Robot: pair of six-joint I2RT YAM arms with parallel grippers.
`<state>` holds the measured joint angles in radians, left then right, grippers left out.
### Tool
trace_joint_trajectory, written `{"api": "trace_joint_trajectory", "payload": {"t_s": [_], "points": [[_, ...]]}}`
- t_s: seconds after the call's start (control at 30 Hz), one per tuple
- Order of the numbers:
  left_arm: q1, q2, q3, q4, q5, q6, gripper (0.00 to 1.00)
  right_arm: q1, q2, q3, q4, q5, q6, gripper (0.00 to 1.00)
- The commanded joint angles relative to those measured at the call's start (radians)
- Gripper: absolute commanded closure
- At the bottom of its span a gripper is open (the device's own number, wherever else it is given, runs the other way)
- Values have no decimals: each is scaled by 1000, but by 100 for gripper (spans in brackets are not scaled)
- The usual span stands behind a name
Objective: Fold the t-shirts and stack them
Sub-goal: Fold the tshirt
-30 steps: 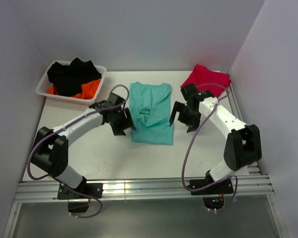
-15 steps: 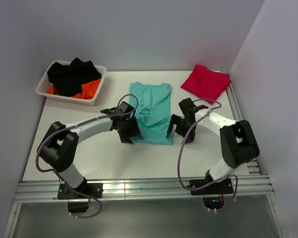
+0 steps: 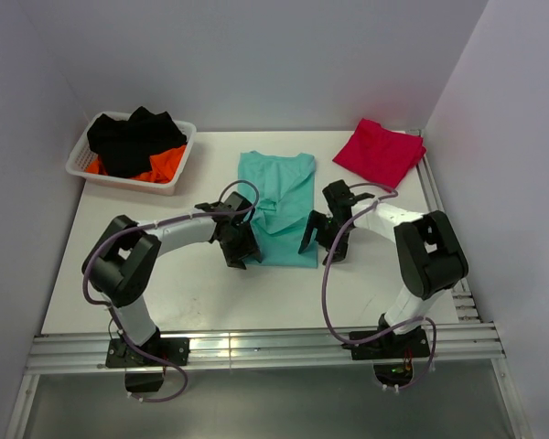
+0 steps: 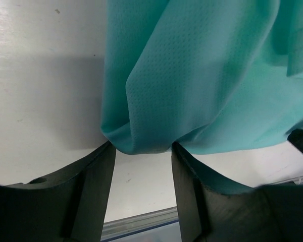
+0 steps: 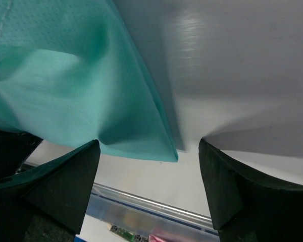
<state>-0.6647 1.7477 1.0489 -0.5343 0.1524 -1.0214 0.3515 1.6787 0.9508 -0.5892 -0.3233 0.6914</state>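
Note:
The teal-green t-shirt (image 3: 279, 201) lies partly folded in the middle of the table, collar to the back. The crimson-red t-shirt (image 3: 381, 151) lies folded at the back right. My left gripper (image 3: 242, 251) is at the teal shirt's near left corner. In the left wrist view it (image 4: 141, 157) is open, and a rounded fold of the teal shirt (image 4: 192, 75) sits between its fingertips. My right gripper (image 3: 315, 240) is at the near right corner. In the right wrist view it (image 5: 149, 151) is wide open, with the corner of the teal shirt (image 5: 65, 91) between its fingers.
A white basket (image 3: 77, 165) at the back left holds black and orange clothes. The table's near edge and a metal rail (image 3: 256, 346) run just in front of both grippers. Walls close in the back and both sides.
Both grippers have moved toward me and inward, down to the near corners of the teal shirt. The shirts have not moved.

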Motion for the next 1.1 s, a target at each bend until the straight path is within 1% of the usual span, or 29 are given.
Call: {"api": "trace_joint_trajectory", "payload": {"t_s": [0.0, 0.17, 0.3, 0.33, 0.37, 0.4, 0.43, 0.47, 0.5, 0.53, 0.57, 0.6, 0.63, 0.67, 0.7, 0.83, 0.9, 1.03, 1.07], "points": [[-3, 16, 26, 14, -39, -29, 47, 37, 50, -15, 83, 7, 11, 14], [-3, 24, 45, 5, -71, -55, 47, 69, 82, -18, 97, 3, 13, 20], [-1, 7, 53, 5, -99, -69, 47, 84, 107, -26, 114, 0, 7, 30], [-1, 9, 51, 8, -97, -72, 47, 86, 111, -27, 118, -3, 2, 35], [-1, 12, 49, 10, -93, -78, 48, 86, 122, -29, 123, -3, 0, 37], [0, 22, 46, 14, -91, -78, 51, 86, 127, -29, 124, -2, -3, 39], [-1, 27, 43, 22, -91, -80, 54, 86, 133, -27, 127, 3, -6, 54], [-1, 30, 40, 25, -91, -83, 59, 86, 134, -27, 127, 7, -7, 69], [0, 32, 39, 28, -94, -82, 62, 86, 139, -24, 124, 9, -9, 78], [1, 35, 37, 28, -100, -80, 65, 86, 147, -21, 120, 9, -16, 93], [1, 35, 39, 27, -117, -78, 69, 86, 151, -11, 114, 16, -20, 100], [1, 36, 40, 23, -128, -77, 78, 86, 157, -6, 100, 20, -24, 100], [1, 38, 43, 19, -138, -71, 82, 86, 159, -1, 94, 23, -32, 100], [1, 39, 51, 8, -148, -68, 95, 86, 158, 5, 88, 33, -36, 100], [1, 42, 54, 2, -148, -66, 100, 86, 156, 8, 77, 39, -44, 100], [-3, 6, 57, -16, -148, -39, 100, 86, 110, 11, 37, 52, -61, 100], [-10, -56, 40, -39, -148, -34, 100, 84, 76, 3, 5, 59, -66, 100], [-24, -193, -18, -95, -148, -49, 100, 86, -46, -29, -56, 56, -70, 100], [-27, -256, -48, -104, -148, -54, 100, 86, -71, -46, -69, 55, -72, 100]]}}
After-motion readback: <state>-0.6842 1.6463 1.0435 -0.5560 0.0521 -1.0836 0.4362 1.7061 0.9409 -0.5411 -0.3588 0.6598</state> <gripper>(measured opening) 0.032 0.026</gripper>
